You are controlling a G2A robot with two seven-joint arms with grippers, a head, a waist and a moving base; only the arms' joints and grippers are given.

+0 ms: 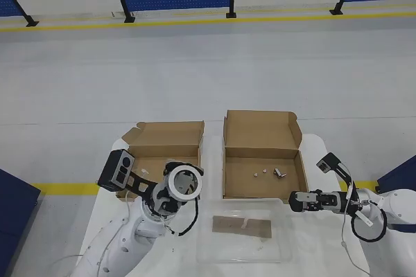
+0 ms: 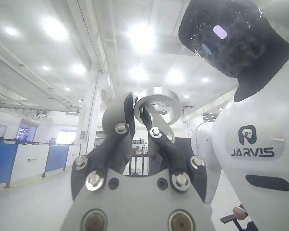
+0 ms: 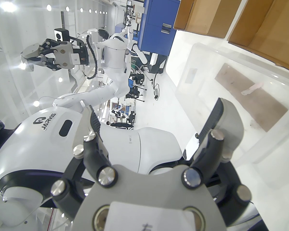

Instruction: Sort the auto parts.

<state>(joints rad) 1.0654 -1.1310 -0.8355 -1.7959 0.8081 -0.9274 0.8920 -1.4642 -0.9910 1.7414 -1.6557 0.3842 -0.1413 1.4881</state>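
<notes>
We hold the shiny silver metal ring [image 2: 163, 94] pinched by its rim in our left hand [image 2: 136, 109], raised above the surface's left side with its opening facing the head, likely so we can identify it before choosing a box. Our right hand [image 3: 156, 111] hangs spread wide and empty near the right edge, beside the clear plastic tray [image 1: 277, 246] at the front edge, probably ready for the next part.

The left box [image 1: 168, 138] stands beside the right box [image 1: 253, 185], which holds small parts [image 1: 278, 172]; the tray [image 1: 279, 247] lies before the 2.
</notes>
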